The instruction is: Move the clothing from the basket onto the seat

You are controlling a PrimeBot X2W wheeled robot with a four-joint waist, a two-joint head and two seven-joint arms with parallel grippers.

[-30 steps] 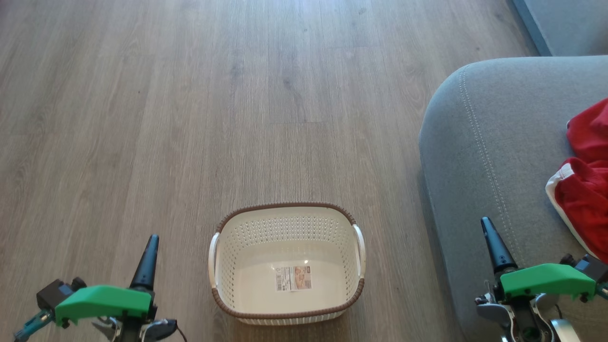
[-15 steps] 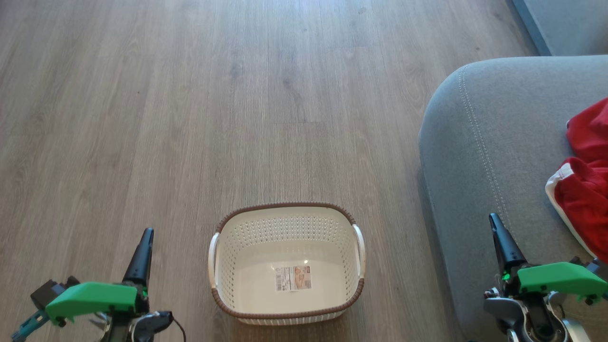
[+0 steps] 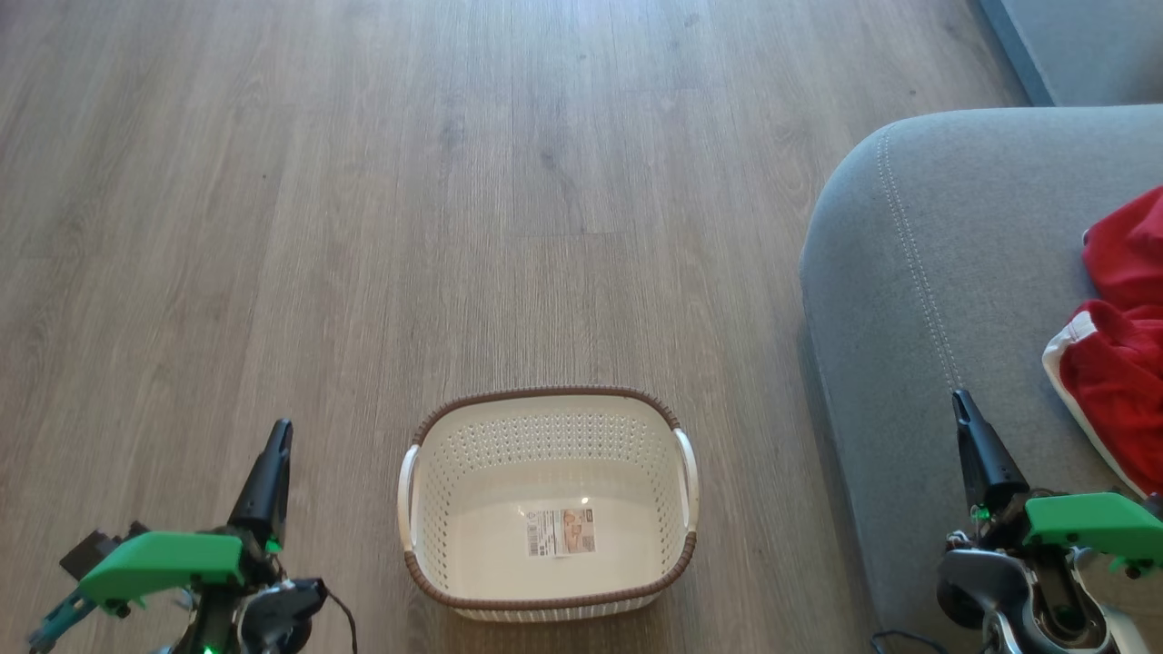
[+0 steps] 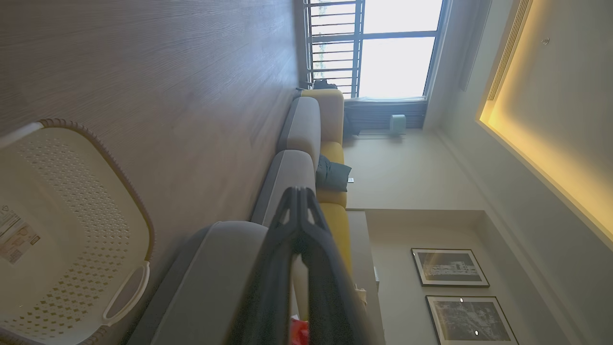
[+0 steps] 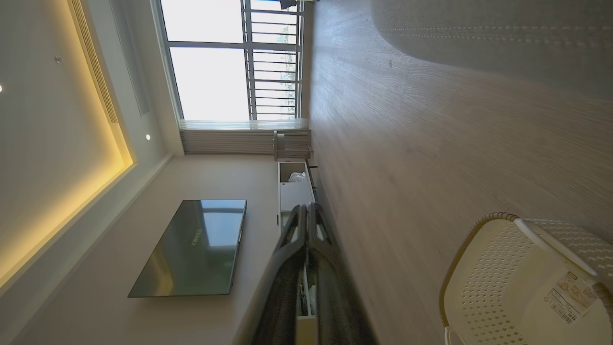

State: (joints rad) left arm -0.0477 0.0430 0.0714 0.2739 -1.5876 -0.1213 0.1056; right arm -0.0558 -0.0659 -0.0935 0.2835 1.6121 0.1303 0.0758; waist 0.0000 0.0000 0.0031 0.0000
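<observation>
At the lower corners of my head view, both end effectors have drifted outward over the last second: the left end effector point(image 3: 283, 427) a little left, the right end effector point(image 3: 959, 398) further right over the seat point(image 3: 909, 272). Both have fingers pressed together, holding nothing. The clothing point(image 3: 1116, 381) hasn't moved: bright red, one piece trimmed with white stripe, bunched on the seat. The basket point(image 3: 545, 393) stands on the floor point(image 3: 363, 182), label showing.
</observation>
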